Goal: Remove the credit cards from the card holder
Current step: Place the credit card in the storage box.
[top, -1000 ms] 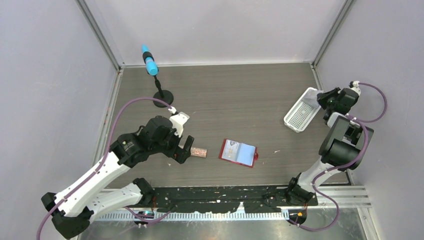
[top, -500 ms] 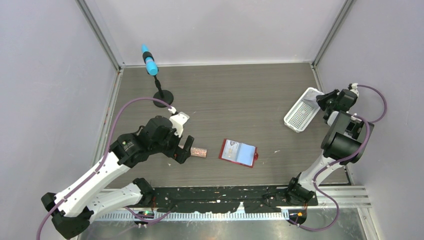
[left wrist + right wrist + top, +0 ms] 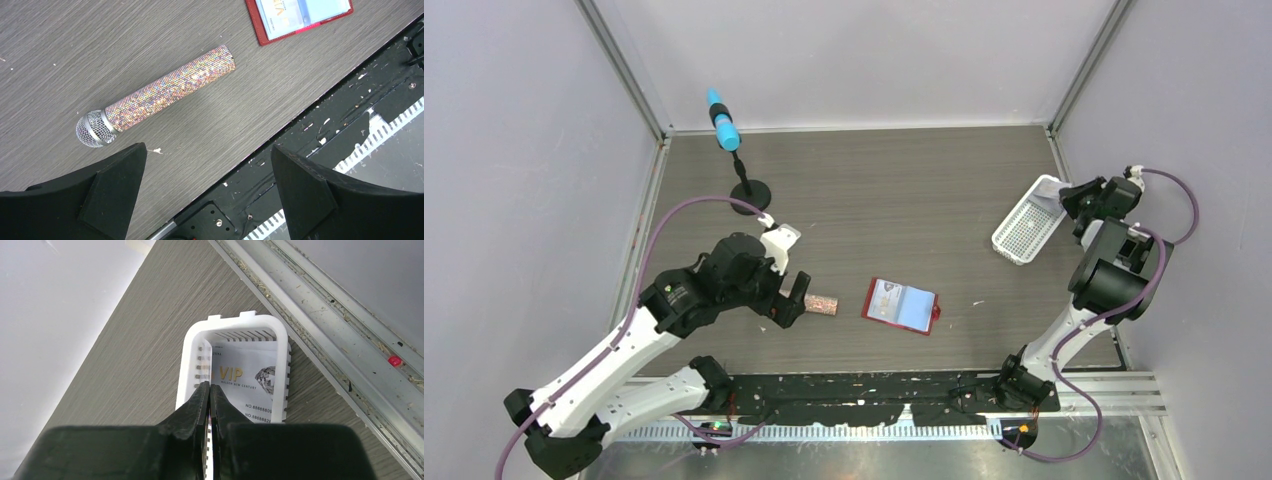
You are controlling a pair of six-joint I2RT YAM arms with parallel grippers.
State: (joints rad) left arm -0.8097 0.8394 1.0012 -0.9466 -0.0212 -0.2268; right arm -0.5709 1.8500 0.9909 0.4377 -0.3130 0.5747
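This was a robotics lab test cell. Plain pale walls (image 3: 514,150) closed in a grey wood-grain table (image 3: 904,190) on three sides, with bare metal posts (image 3: 624,68) at the back corners. Two black-and-white robot arms, the left arm (image 3: 689,295) and the right arm (image 3: 1114,285), were bolted to a black mounting plate (image 3: 874,390) at the near edge, trailing purple cables (image 3: 704,198). A scuffed metal rail (image 3: 320,325) ran along the table's side.

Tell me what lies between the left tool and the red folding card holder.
A glittery pink-brown microphone with a silver mesh head lies between the left tool and the red folding card holder, clearest in the left wrist view.
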